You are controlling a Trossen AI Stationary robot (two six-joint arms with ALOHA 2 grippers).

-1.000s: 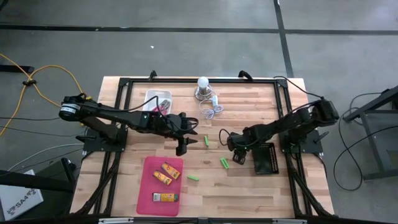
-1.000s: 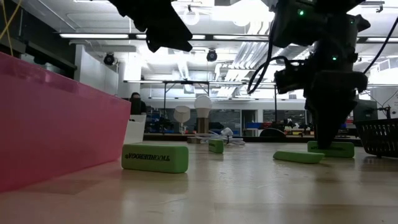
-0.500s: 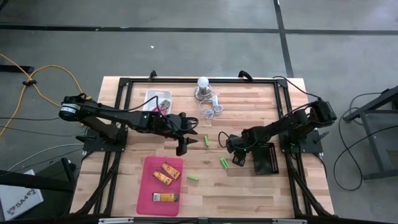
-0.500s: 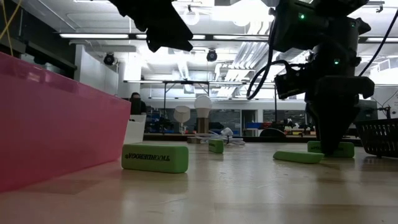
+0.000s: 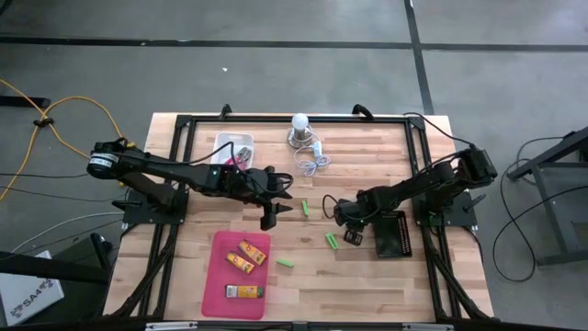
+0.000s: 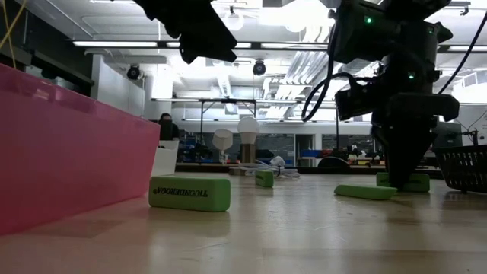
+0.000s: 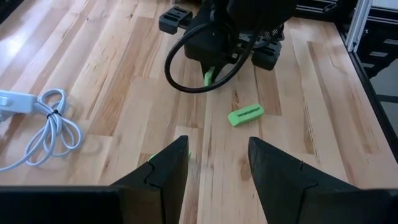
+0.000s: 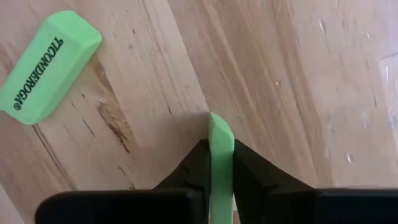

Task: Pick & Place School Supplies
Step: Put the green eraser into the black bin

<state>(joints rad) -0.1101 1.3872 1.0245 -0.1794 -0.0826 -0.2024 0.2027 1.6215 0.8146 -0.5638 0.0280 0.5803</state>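
Right hand [image 8: 221, 163] pointed down at desk [image 5: 367, 276], clenched on green eraser [image 8: 221, 149] near black basket [image 5: 390, 233]. Left hand [image 7: 217, 165] hovers mid-desk, fingers parted, empty; second eraser [image 7: 246, 115] lies ahead.

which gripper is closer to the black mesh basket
Right. The right gripper sits just beside the black mesh basket, shut on a green eraser. The left gripper hangs open farther off, above the bare table.

Three oblong pieces [image 5: 244, 267] in the tray [image 5: 217, 299], short sticks [image 5: 287, 263] right of it, basket [image 5: 392, 234] farther right
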